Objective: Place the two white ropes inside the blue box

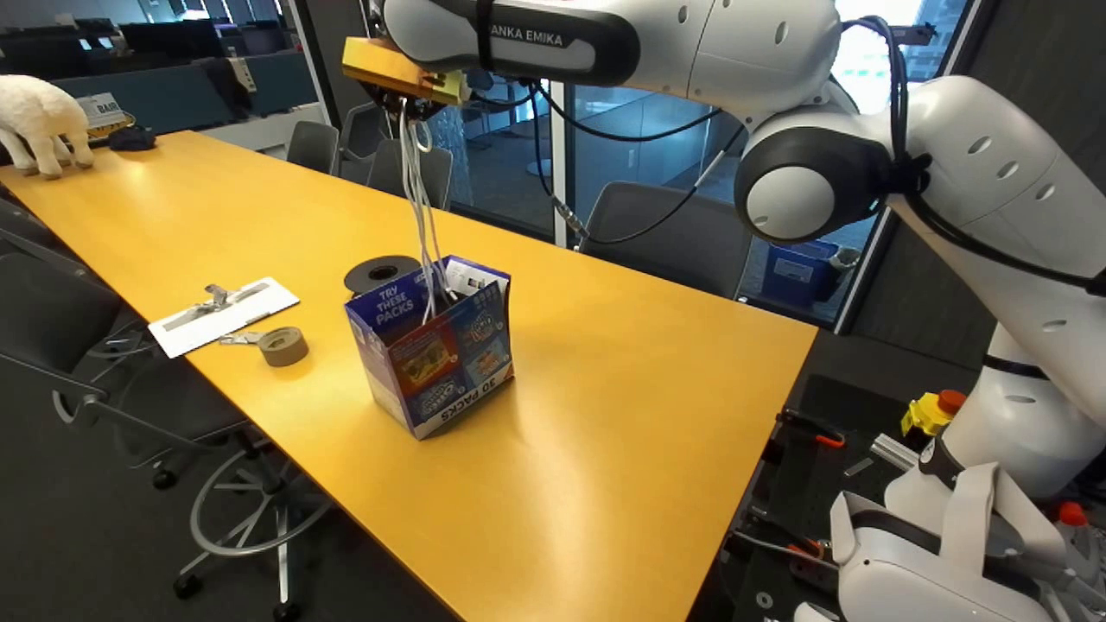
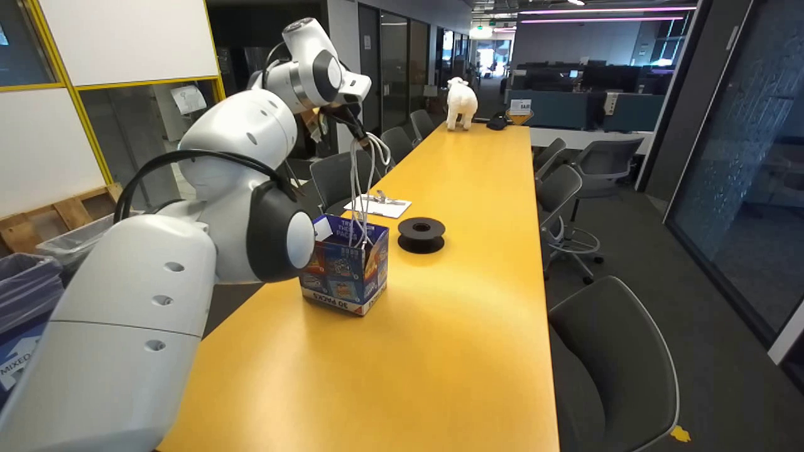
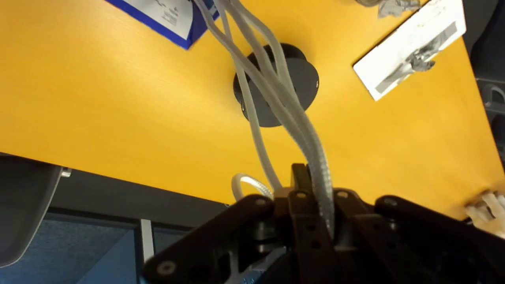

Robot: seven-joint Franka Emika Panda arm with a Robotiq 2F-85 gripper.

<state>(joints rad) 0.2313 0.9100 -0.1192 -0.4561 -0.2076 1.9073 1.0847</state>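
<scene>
pincer (image 2: 363, 139): clamped on the white ropes (image 3: 305, 130) | ropes: just dangling, bottom ends inside the open blue box (image 1: 454, 358) | box: sitting on the counter (image 1: 605, 389), black spool (image 2: 421, 243) right beside it

White ropes (image 2: 359, 216) hang from the gripper (image 2: 363, 139) down into the blue box (image 2: 342, 279)
A black spool (image 2: 421, 237) sits beside the box on the yellow table (image 2: 440, 351), a clipboard (image 2: 388, 208) beyond, a white plush animal (image 2: 461, 103) toward the far end

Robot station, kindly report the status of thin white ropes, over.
Black gripper shut on white ropes. Lower lengths hanging inside dark blue printed cardboard box. Round black spool beside box, apart, likely no obstacle.
</scene>
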